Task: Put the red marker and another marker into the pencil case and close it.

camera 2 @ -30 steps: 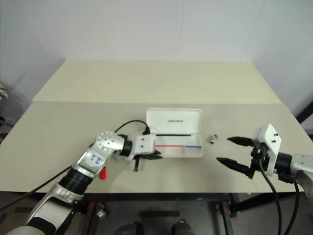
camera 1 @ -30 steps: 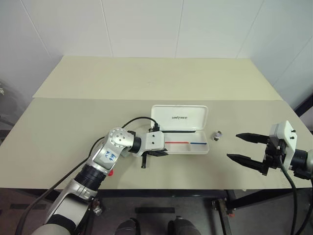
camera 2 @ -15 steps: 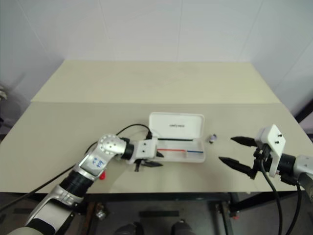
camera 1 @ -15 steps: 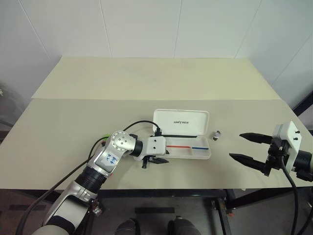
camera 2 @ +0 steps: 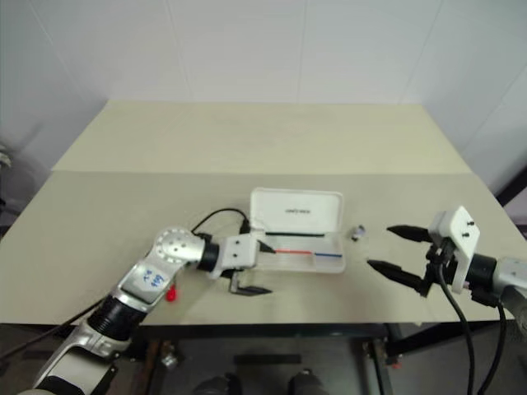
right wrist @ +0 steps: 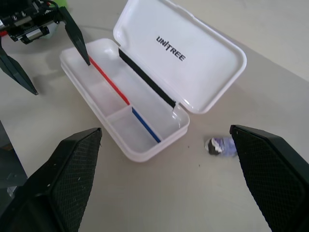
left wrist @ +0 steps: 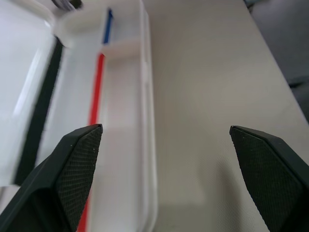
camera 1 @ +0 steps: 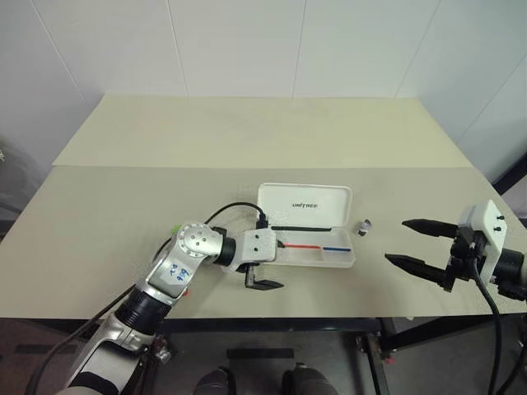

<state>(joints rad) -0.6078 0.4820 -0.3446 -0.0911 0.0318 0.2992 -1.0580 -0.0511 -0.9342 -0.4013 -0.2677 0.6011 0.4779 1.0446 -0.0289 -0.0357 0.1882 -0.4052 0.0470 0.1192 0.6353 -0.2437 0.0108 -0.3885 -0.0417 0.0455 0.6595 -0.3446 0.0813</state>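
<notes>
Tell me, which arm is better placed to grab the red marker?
Left: the red marker lies beside that arm, near the open left claw. The right claw hovers across the pencil case.

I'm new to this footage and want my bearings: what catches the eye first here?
The open white pencil case lies mid-table, lid up, a thin red-and-blue stick in its tray. The left gripper hangs open at the case's near left corner; the right gripper waits open to the right, past a small dark object.

The open pencil case [camera 2: 298, 228] lies between both grippers' spread fingers [camera 2: 260, 290].
</notes>
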